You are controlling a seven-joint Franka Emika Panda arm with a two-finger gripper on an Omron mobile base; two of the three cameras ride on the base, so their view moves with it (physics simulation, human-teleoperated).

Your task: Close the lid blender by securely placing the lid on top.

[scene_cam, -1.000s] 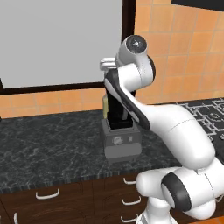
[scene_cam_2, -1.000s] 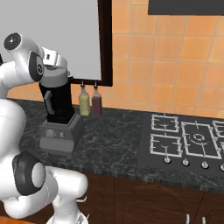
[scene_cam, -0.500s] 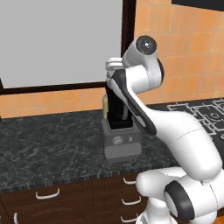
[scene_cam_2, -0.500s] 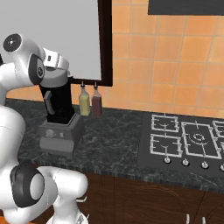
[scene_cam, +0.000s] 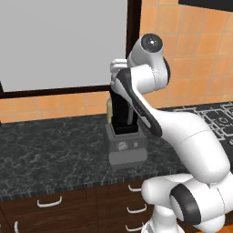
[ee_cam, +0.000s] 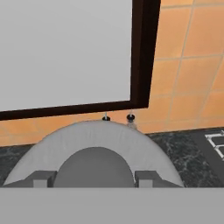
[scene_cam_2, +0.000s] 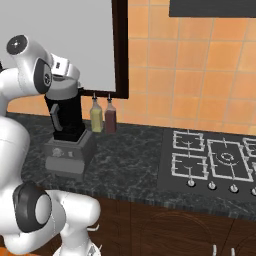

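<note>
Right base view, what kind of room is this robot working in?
A kitchen, rendered in simulation. A gas stove is set into a dark marble counter, a blender stands on it with two bottles beside, and orange tiles cover the wall.

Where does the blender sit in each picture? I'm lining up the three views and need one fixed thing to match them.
Left base view: the blender stands at centre on the counter, its jar partly behind the arm.
Right base view: it stands at left, beside the two bottles.
Hand view: I can't make out the blender itself; the grey lid spans the bottom.
Shared landmark: the dark window frame.
</note>
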